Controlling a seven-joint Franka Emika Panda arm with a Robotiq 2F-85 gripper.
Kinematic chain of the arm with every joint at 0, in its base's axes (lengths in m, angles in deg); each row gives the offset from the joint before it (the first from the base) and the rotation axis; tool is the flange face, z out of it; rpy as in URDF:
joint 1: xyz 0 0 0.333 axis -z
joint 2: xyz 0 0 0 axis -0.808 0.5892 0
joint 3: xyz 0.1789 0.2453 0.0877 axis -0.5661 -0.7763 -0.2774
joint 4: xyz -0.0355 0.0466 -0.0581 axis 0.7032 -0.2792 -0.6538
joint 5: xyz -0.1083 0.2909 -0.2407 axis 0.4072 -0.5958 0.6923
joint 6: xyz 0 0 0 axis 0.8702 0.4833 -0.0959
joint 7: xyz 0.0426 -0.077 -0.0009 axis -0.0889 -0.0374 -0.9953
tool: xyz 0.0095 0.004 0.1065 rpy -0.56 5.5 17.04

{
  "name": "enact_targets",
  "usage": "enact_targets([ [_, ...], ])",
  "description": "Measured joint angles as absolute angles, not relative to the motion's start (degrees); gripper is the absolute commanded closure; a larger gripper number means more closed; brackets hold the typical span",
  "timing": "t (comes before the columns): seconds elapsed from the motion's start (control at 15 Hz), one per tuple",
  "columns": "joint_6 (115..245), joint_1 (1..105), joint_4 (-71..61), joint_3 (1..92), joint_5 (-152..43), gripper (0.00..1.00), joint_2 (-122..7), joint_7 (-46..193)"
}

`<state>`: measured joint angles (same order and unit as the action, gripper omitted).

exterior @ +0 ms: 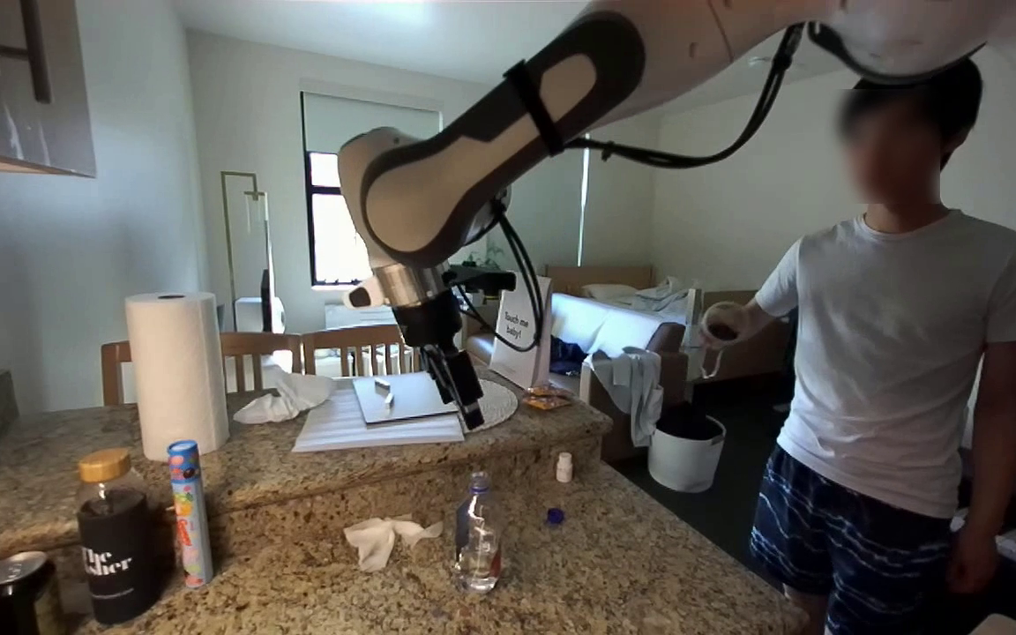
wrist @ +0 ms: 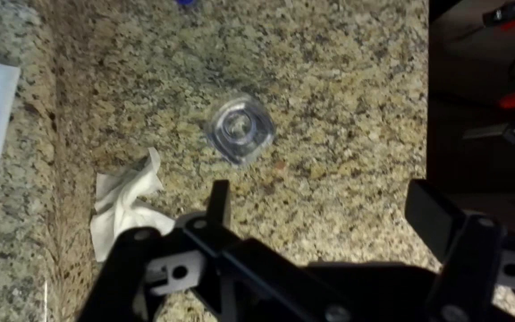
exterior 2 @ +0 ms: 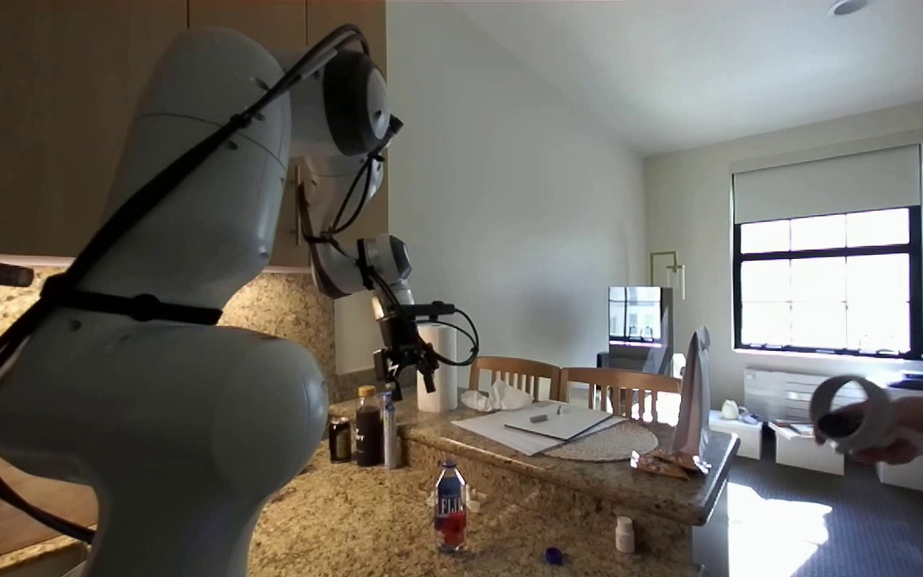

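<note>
My gripper (wrist: pixel 318 197) hangs above the granite counter with its black fingers (wrist: pixel 432 219) spread wide and nothing between them. In an exterior view the gripper (exterior: pixel 471 416) points downward, higher than the clear water bottle (exterior: pixel 479 547). That bottle (wrist: pixel 239 129) is seen from straight above in the wrist view, uncapped and upright, ahead of the left finger and apart from it. A crumpled white tissue (wrist: pixel 125 203) lies left of the fingers. The blue cap (exterior: pixel 555 516) rests on the counter, away from the bottle. A small white bottle (exterior 2: pixel 625 534) stands near the ledge wall.
A raised granite ledge (exterior: pixel 314 476) runs behind the lower counter, bearing a paper towel roll (exterior: pixel 175 375), a grey flat panel (exterior: pixel 411 397) and a snack packet (exterior: pixel 547 397). A dark bottle (exterior: pixel 115 547), a colourful tube (exterior: pixel 190 520) and a can (exterior: pixel 21 591) stand together. A person (exterior: pixel 905 353) stands nearby.
</note>
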<state>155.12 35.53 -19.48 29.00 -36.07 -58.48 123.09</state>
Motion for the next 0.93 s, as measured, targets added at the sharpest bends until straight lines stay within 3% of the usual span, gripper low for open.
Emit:
enact_targets([
  [0.4, 152.0, 36.1, -14.1, 29.6, -33.4, 0.00, -54.4, 125.3],
  [0.93, 148.3, 31.5, -15.0, 30.2, -11.2, 0.00, -46.8, 114.6],
])
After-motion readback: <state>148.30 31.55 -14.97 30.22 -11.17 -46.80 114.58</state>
